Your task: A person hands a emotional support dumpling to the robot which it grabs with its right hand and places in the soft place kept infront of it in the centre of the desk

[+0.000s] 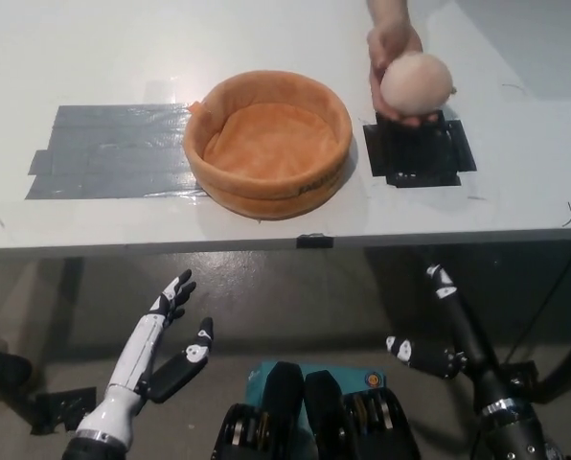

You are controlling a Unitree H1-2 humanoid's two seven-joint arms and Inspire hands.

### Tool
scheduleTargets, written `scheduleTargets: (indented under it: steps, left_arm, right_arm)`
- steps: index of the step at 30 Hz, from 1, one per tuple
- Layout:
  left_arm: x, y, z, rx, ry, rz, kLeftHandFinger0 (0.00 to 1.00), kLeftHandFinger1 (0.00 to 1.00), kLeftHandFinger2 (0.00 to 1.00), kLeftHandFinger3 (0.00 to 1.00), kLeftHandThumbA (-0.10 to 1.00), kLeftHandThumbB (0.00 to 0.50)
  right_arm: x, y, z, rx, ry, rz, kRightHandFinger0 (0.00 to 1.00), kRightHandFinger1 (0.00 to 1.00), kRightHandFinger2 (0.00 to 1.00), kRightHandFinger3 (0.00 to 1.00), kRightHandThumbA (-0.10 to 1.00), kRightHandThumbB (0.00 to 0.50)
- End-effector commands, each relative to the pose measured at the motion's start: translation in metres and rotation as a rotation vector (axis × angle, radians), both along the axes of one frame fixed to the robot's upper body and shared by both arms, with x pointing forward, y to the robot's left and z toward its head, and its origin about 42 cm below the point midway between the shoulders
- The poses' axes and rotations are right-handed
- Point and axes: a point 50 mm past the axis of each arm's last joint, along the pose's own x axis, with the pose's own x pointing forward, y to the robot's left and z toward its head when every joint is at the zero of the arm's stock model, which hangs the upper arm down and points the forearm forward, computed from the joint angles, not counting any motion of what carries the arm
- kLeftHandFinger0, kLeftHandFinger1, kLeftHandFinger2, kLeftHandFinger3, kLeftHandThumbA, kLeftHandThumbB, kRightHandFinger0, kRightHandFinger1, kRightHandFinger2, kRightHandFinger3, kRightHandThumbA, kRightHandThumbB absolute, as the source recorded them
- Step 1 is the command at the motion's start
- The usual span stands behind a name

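Handover not yet begun: the dumpling is in the person's grip above the far right of the desk, and both robot hands are low and empty.

From the left: the white left hand (166,331) rests below the near desk edge, fingers spread, holding nothing; grey tape strips (108,151) lie on the white desk (266,38); at the centre sits the orange soft basket (266,144), empty. Right of it, over a black tape patch (420,151), a person's hand (391,57) holds the pale dumpling (417,83); it looks nearly round, long axis roughly left-right, its pointing end not discernible. The black right hand (439,326) waits below the desk, fingers apart, empty. Judging by this, grasping, carrying and placing all remain.
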Motion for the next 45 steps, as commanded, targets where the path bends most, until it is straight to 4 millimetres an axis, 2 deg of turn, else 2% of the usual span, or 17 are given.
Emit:
scheduleTargets:
  steps: [1,4,6,7,8,12,13,14,17,20,28,32,35,37,40,42,45]
  left_arm:
    - [-0.007,-0.002,0.003,-0.002,-0.033,-0.021,1.0,1.0,1.0,1.0,0.49,0.0]
    - [-0.012,-0.003,-0.002,-0.012,-0.018,-0.015,1.0,1.0,1.0,1.0,0.5,0.007]
    - [-0.016,-0.003,-0.003,-0.018,-0.01,-0.009,1.0,1.0,1.0,1.0,0.51,0.011]
    - [-0.017,-0.003,-0.003,-0.016,-0.008,-0.008,1.0,1.0,1.0,1.0,0.52,0.009]
    - [-0.018,-0.002,-0.003,-0.014,-0.011,-0.008,1.0,1.0,1.0,1.0,0.52,0.008]
    - [-0.015,-0.003,0.0,-0.01,-0.027,-0.008,1.0,1.0,1.0,1.0,0.52,0.008]
    - [-0.013,-0.002,0.002,-0.007,-0.031,-0.01,1.0,1.0,1.0,1.0,0.53,0.007]
    - [-0.012,-0.003,0.003,-0.007,-0.035,-0.011,1.0,1.0,1.0,1.0,0.53,0.006]
    - [-0.009,-0.003,0.006,-0.004,-0.046,-0.018,1.0,1.0,1.0,1.0,0.53,0.0]
    - [-0.007,-0.003,0.009,-0.004,-0.049,-0.018,1.0,1.0,1.0,1.0,0.53,0.001]
    - [-0.004,-0.003,0.014,-0.009,-0.067,-0.019,1.0,1.0,1.0,1.0,0.51,0.0]
    - [-0.004,-0.003,0.013,-0.009,-0.068,-0.017,1.0,1.0,1.0,1.0,0.51,0.0]
    - [-0.002,-0.004,0.014,-0.012,-0.069,-0.019,1.0,1.0,1.0,1.0,0.51,0.0]
    - [-0.002,-0.004,0.015,-0.005,-0.063,-0.015,1.0,1.0,1.0,1.0,0.52,0.004]
    - [-0.001,-0.005,0.016,-0.002,-0.07,-0.014,1.0,1.0,1.0,1.0,0.51,0.0]
    - [0.0,-0.006,0.016,-0.007,-0.07,-0.011,1.0,1.0,1.0,1.0,0.49,0.0]
    - [0.001,-0.006,0.017,-0.008,-0.065,-0.01,1.0,1.0,1.0,1.0,0.47,0.0]
  right_arm:
    - [0.005,-0.004,0.068,0.004,-0.289,-0.078,1.0,1.0,1.0,1.0,0.89,0.206]
    - [0.016,-0.009,0.113,-0.031,-0.333,-0.056,1.0,1.0,1.0,1.0,0.94,0.235]
    - [0.029,-0.012,0.141,-0.064,-0.339,-0.057,1.0,1.0,1.0,1.0,0.96,0.276]
    - [0.034,-0.012,0.15,-0.081,-0.339,-0.063,1.0,1.0,1.0,1.0,0.95,0.259]
    - [0.041,-0.012,0.161,-0.095,-0.346,-0.072,1.0,1.0,1.0,1.0,0.95,0.271]
    - [0.067,-0.015,0.191,-0.131,-0.362,-0.09,1.0,1.0,1.0,1.0,0.96,0.3]
    - [0.083,-0.016,0.207,-0.149,-0.368,-0.097,1.0,1.0,1.0,1.0,0.94,0.305]
    - [0.088,-0.016,0.212,-0.156,-0.367,-0.098,1.0,1.0,1.0,1.0,0.95,0.314]
    - [0.119,-0.015,0.238,-0.24,-0.323,-0.101,1.0,1.0,1.0,1.0,1.0,0.345]
    - [0.143,-0.01,0.251,-0.27,-0.282,-0.099,1.0,1.0,1.0,1.0,0.94,0.327]
    - [0.204,0.006,0.259,-0.35,-0.118,-0.109,1.0,1.0,1.0,1.0,0.85,0.311]
    - [0.223,0.012,0.257,-0.389,-0.021,-0.113,1.0,1.0,1.0,1.0,0.93,0.333]
    - [0.231,0.014,0.255,-0.392,0.0,-0.101,1.0,1.0,1.0,1.0,0.9,0.321]
    - [0.238,0.017,0.249,-0.407,0.043,-0.108,1.0,1.0,1.0,1.0,0.95,0.341]
    - [0.246,0.02,0.237,-0.426,0.093,-0.115,1.0,1.0,1.0,1.0,0.95,0.323]
    - [0.249,0.022,0.23,-0.419,0.136,-0.104,1.0,1.0,1.0,1.0,0.97,0.336]
    - [0.251,0.023,0.217,-0.405,0.166,-0.1,1.0,1.0,1.0,1.0,0.92,0.358]
